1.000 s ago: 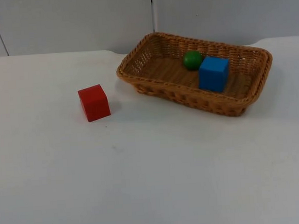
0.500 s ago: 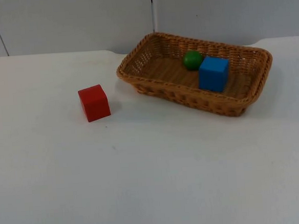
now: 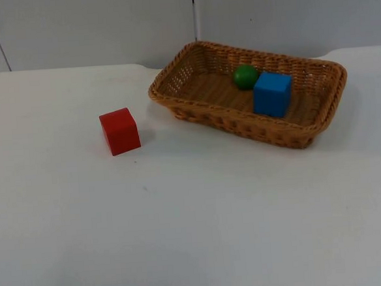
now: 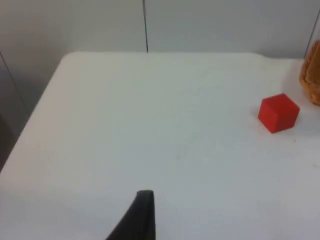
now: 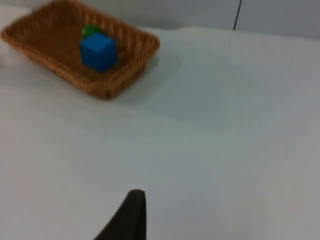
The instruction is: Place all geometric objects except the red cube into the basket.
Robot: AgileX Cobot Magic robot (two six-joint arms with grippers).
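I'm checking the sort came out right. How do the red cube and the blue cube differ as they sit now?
The red cube is red; the blue cube is blue. The red cube rests on the bare table, outside the basket; the blue cube sits inside it. The red cube stands alone; the blue cube has the green ball right beside it. Both are plain, solid-coloured cubes resting flat, and no gripper holds either.
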